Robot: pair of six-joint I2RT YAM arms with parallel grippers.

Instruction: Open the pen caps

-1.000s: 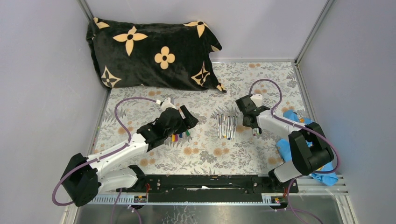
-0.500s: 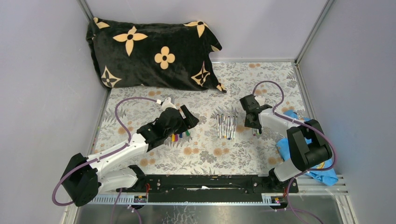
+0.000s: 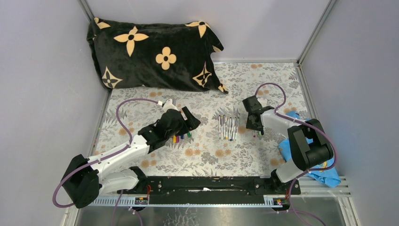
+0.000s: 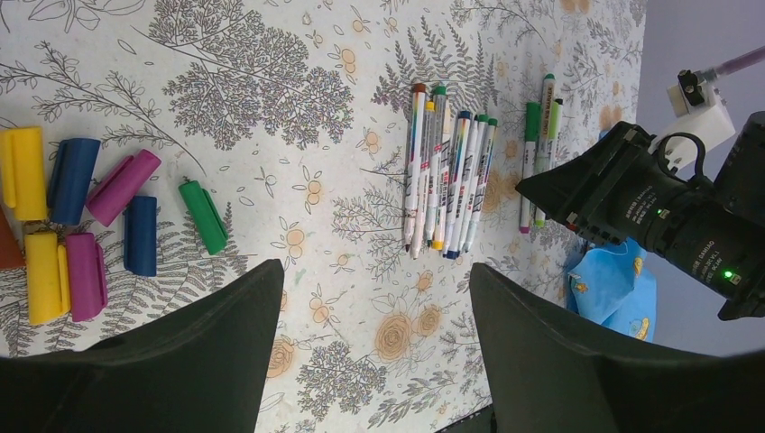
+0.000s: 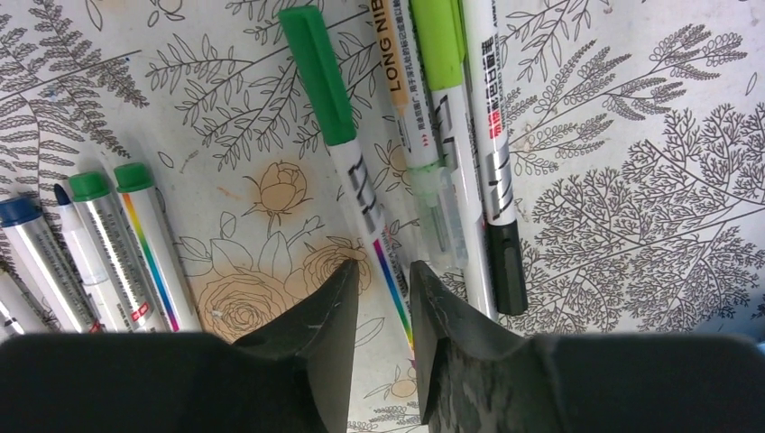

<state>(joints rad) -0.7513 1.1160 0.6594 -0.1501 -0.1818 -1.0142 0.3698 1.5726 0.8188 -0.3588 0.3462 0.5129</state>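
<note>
Left gripper (image 4: 374, 280): released, jaws wide apart with nothing between them; it hovers over the tablecloth (image 4: 271, 81), between the loose caps and the row of pens.
Right gripper (image 5: 383, 271): jaws narrowly apart, straddling the barrel of the green-capped pen (image 5: 356, 171); not clenched on it.
Loose caps (image 4: 122, 185): yellow, blue, magenta and green, clustered well apart from the pens.
Row of pens (image 4: 447, 180): they lie side by side and appear uncapped.
Pens left to open: the green-capped pen and three neighbouring pens (image 5: 492, 135), close together below the right gripper.
Risk, wrong pick: the neighbouring pens lie just beside the target, so a finger landing off-line can pinch two barrels or push one away.
Risk, slip: the barrel is round and glossy, so it can roll or shoot out as the jaws close.
Risk, cap pull: the cap is short, so an off-axis pull can twist the pen in the grip, and the bared tip can mark the tablecloth.
Pen material: slim whitish plastic cylinders with a glossy print.
Cap material: hard, opaque plastic, stubby, with a flat clip.
Tablecloth: flat, with a printed pattern of ferns and flowers.
Fingers (image 5: 316, 352): black, rigid, wedge-shaped.
</note>
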